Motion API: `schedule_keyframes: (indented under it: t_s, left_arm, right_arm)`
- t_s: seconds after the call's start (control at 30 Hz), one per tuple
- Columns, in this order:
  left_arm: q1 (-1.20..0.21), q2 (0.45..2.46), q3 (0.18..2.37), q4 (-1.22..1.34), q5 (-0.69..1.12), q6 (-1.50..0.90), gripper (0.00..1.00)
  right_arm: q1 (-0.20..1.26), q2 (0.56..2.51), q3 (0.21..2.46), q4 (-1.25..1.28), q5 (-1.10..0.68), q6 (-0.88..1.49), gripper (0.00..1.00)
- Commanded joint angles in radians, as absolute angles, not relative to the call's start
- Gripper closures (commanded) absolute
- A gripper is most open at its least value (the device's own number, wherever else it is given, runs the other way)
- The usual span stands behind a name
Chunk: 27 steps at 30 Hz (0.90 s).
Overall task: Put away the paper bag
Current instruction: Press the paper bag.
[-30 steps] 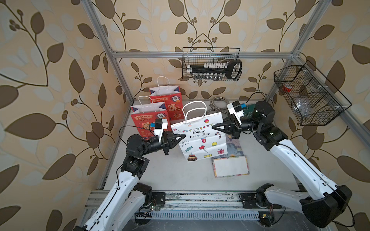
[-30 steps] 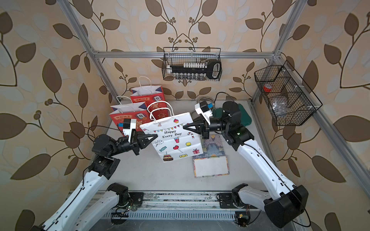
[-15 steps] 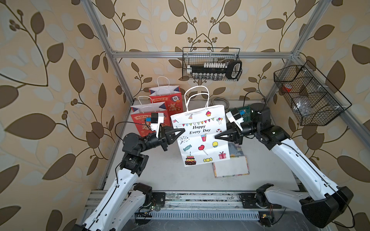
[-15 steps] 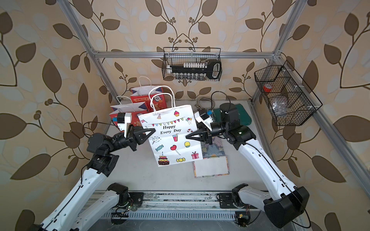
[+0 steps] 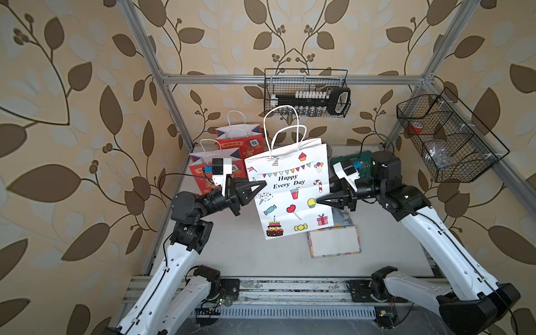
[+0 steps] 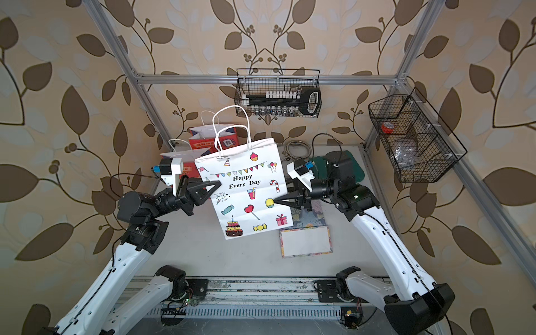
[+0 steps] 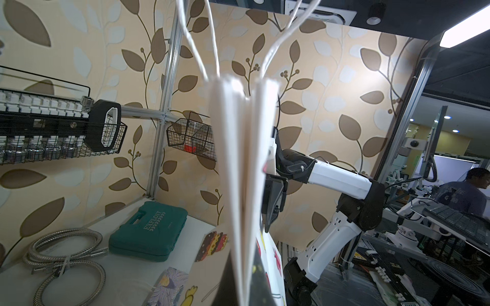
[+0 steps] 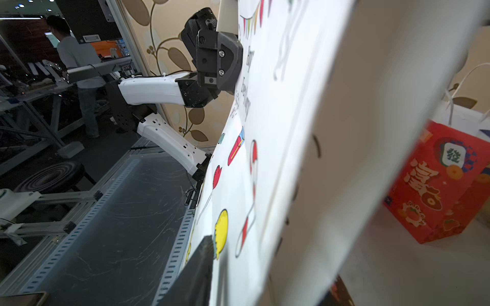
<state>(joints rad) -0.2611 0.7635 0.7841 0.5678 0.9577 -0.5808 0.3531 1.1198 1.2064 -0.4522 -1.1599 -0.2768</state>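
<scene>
Left wrist shows paper bag (image 7: 238,185) edge-on.

Robotics lab: aluminium frame (image 5: 290,79), wallpapered panels (image 5: 72,116), workbenches (image 7: 450,220), person (image 7: 469,190) beyond cell.

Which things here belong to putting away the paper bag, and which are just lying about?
In the job: Happy Every Day paper bag, left pincer gripping it, right pincer at its edge, red paper bags (likely).
Lying about: green tool case, metal hose, flat floral paper item, wire baskets.
</scene>
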Motion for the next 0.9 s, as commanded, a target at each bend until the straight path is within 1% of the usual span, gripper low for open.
schedule_keyframes:
  t_s: [0.0, 0.03, 0.07, 0.2, 0.33, 0.37, 0.4, 0.43, 0.47, 0.5, 0.53, 0.57, 0.63, 0.67, 0.7, 0.73, 0.8, 0.83, 0.87]
  left_arm:
    - [-0.258, 0.765, 0.83, 0.641, 0.927, -0.596, 1.0]
    - [-0.259, 0.765, 0.831, 0.633, 0.924, -0.594, 1.0]
    - [-0.259, 0.764, 0.831, 0.626, 0.921, -0.589, 1.0]
    - [-0.259, 0.761, 0.839, 0.593, 0.91, -0.573, 1.0]
    - [-0.259, 0.762, 0.844, 0.529, 0.9, -0.551, 1.0]
    - [-0.258, 0.762, 0.843, 0.515, 0.891, -0.55, 0.86]
    - [-0.258, 0.76, 0.837, 0.499, 0.887, -0.548, 0.58]
    - [-0.258, 0.758, 0.829, 0.488, 0.885, -0.546, 0.32]
    - [-0.259, 0.754, 0.817, 0.476, 0.884, -0.544, 0.19]
    - [-0.258, 0.751, 0.806, 0.463, 0.889, -0.537, 0.12]
    - [-0.258, 0.743, 0.792, 0.446, 0.897, -0.528, 0.06]
    - [-0.258, 0.737, 0.779, 0.43, 0.905, -0.517, 0.04]
    - [-0.259, 0.723, 0.757, 0.412, 0.922, -0.494, 0.02]
    - [-0.259, 0.716, 0.748, 0.407, 0.926, -0.479, 0.03]
    - [-0.258, 0.711, 0.743, 0.406, 0.932, -0.47, 0.07]
    - [-0.258, 0.71, 0.739, 0.409, 0.94, -0.46, 0.16]
    - [-0.258, 0.715, 0.743, 0.423, 0.938, -0.462, 0.37]
    - [-0.259, 0.721, 0.747, 0.437, 0.936, -0.465, 0.49]
    - [-0.258, 0.728, 0.751, 0.451, 0.934, -0.47, 0.63]
  right_arm:
    - [0.353, 1.137, 1.219, -0.455, -1.199, -0.238, 0.86]
    - [0.352, 1.136, 1.221, -0.446, -1.205, -0.233, 0.96]
    - [0.353, 1.135, 1.221, -0.44, -1.211, -0.231, 1.0]
    - [0.353, 1.125, 1.22, -0.396, -1.218, -0.193, 1.0]
    - [0.353, 1.126, 1.209, -0.248, -1.244, -0.065, 1.0]
    - [0.353, 1.124, 1.207, -0.216, -1.242, -0.037, 1.0]
    - [0.353, 1.124, 1.207, -0.19, -1.24, -0.015, 1.0]
    - [0.353, 1.123, 1.206, -0.172, -1.238, -0.001, 1.0]
    - [0.352, 1.122, 1.208, -0.158, -1.237, 0.01, 1.0]
    - [0.353, 1.123, 1.209, -0.15, -1.235, 0.019, 1.0]
    - [0.353, 1.125, 1.212, -0.145, -1.236, 0.026, 1.0]
    - [0.353, 1.127, 1.215, -0.139, -1.235, 0.035, 1.0]
    - [0.353, 1.13, 1.216, -0.121, -1.232, 0.055, 1.0]
    - [0.353, 1.132, 1.215, -0.112, -1.229, 0.065, 1.0]
    - [0.353, 1.135, 1.215, -0.105, -1.227, 0.074, 1.0]
    - [0.353, 1.139, 1.212, -0.097, -1.226, 0.084, 1.0]
    - [0.354, 1.143, 1.208, -0.095, -1.226, 0.087, 1.0]
    - [0.354, 1.144, 1.203, -0.095, -1.226, 0.086, 1.0]
    - [0.356, 1.144, 1.2, -0.098, -1.228, 0.085, 1.0]
